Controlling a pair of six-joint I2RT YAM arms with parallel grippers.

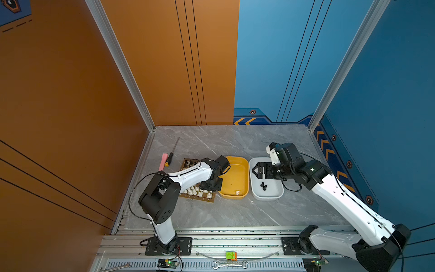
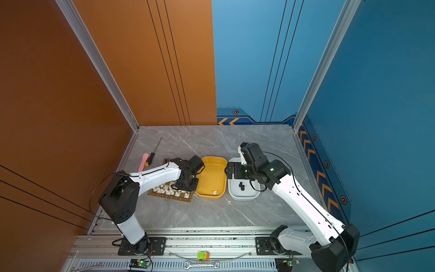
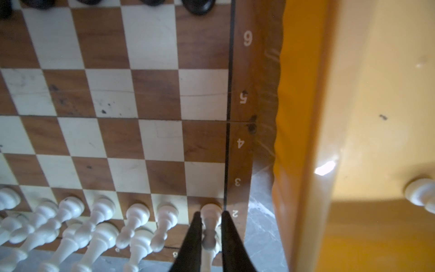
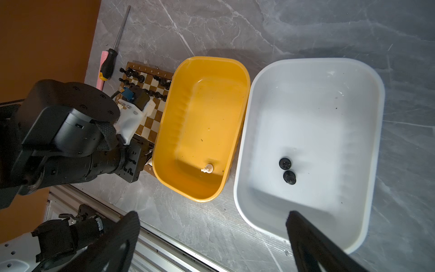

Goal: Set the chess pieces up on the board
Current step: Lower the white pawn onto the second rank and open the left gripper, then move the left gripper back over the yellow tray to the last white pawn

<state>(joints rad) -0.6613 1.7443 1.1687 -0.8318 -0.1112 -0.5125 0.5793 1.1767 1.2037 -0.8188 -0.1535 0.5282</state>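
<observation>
Left pincer [image 3: 211, 212]: jaws narrow around white pawn [image 3: 209, 223] standing on board [image 3: 242, 117] right edge, near rows; can't tell if I'm pinching. Right pincer [image 4: 211, 215] wide open, empty, above white tub [image 4: 317, 61]. Pawn light, hard, slick, tippy; I'd hold at neck.

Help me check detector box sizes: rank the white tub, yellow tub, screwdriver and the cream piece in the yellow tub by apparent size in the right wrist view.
1. white tub, nearer the camera
2. yellow tub
3. screwdriver
4. cream piece
</observation>
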